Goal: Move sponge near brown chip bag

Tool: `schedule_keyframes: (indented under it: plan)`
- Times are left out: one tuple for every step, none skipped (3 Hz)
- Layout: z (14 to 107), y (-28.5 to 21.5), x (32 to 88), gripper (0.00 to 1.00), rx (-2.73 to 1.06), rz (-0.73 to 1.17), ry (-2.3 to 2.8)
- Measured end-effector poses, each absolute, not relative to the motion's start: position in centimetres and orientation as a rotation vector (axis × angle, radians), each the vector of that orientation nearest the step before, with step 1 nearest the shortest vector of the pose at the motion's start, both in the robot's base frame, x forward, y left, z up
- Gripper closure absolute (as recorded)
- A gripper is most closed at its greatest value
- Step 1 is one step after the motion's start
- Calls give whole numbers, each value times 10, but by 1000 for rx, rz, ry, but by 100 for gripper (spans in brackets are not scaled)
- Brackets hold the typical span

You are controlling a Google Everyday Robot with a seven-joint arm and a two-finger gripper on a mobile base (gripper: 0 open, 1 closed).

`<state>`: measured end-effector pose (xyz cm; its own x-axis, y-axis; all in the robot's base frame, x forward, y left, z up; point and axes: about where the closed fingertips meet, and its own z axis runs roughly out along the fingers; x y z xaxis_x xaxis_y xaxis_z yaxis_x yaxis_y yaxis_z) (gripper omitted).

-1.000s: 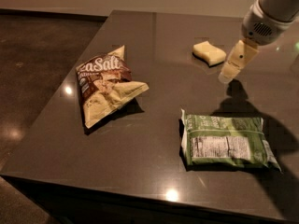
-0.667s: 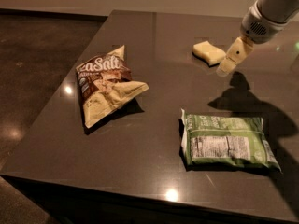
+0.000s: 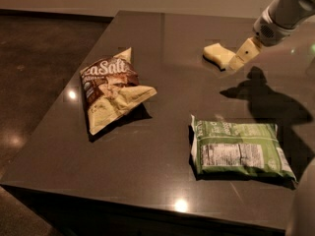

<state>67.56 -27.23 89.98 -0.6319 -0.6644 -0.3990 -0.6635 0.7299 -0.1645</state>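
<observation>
Gripper at 3 o'clock of sponge; wide open. Pinch its middle, carry to brown bag at 8 o'clock.

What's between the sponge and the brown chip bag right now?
Only bare table between sponge and brown chip bag, in the camera view. The green bag sits off that line. The gripper is beside the sponge, opposite the bag.
</observation>
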Motion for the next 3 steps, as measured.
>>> schedule_keyframes:
  plan:
    - [880, -271, 699, 0, -923, 41, 2509]
    - [866, -263, 715, 0, -863, 68, 2512]
    - [856, -255, 729, 0, -829, 76, 2514]
